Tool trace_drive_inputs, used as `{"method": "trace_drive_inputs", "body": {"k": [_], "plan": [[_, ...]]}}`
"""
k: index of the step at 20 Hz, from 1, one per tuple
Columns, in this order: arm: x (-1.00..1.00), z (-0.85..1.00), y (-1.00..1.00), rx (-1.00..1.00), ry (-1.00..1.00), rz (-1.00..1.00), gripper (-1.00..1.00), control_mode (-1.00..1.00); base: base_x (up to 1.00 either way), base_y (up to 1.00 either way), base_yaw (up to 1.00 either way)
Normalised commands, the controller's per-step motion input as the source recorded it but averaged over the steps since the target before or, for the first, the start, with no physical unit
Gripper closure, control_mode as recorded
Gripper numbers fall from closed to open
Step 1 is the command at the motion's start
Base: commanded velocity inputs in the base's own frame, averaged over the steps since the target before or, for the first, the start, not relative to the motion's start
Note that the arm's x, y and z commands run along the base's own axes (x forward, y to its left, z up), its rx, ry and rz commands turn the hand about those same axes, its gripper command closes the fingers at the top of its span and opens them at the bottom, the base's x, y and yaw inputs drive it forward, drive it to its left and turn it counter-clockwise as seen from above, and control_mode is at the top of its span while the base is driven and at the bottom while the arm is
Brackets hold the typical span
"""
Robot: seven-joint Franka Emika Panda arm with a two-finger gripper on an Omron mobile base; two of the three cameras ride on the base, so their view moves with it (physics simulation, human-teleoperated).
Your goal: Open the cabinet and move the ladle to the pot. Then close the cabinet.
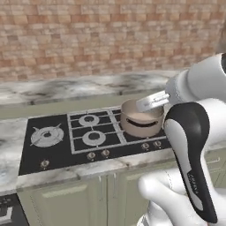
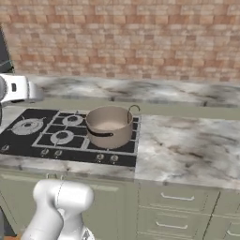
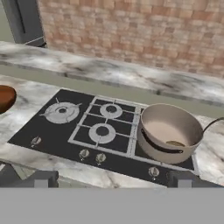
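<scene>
The white jointed arm (image 1: 190, 145) rises from the lower right of the left base view, its dark-trimmed link slanting up towards the upper left, where a short white segment reaches left over the pot. In the right base view a white part of it shows at the left edge. In the hand view the two-finger gripper (image 3: 113, 179) looks down and forward over the hob; its dark finger tips (image 3: 41, 178) sit far apart near the lower left and lower right, jaws spread wide with nothing between them.

The beige round metal pot (image 3: 169, 131) stands on the right side of the black gas hob (image 3: 70, 131), at the centre right of the hand view. A small brown shape lies on its floor, too blurred to identify. A round brown bowl (image 3: 5, 97) sits on the grey marbled counter (image 2: 187, 145) at the hand view's left edge.
</scene>
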Motion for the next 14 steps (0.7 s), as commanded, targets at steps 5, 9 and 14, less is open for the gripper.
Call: {"method": "trace_drive_inputs", "body": {"k": [5, 9, 14], "plan": [[0.0, 0.0, 0.0, 0.0, 0.0, 0.0, -1.0, 1.0, 0.0, 0.0, 1.0], [0.0, 0.0, 0.0, 0.0, 0.0, 0.0, -1.0, 1.0, 0.0, 0.0, 1.0], [0.0, 0.0, 0.0, 0.0, 0.0, 0.0, -1.0, 1.0, 0.0, 0.0, 1.0]]}}
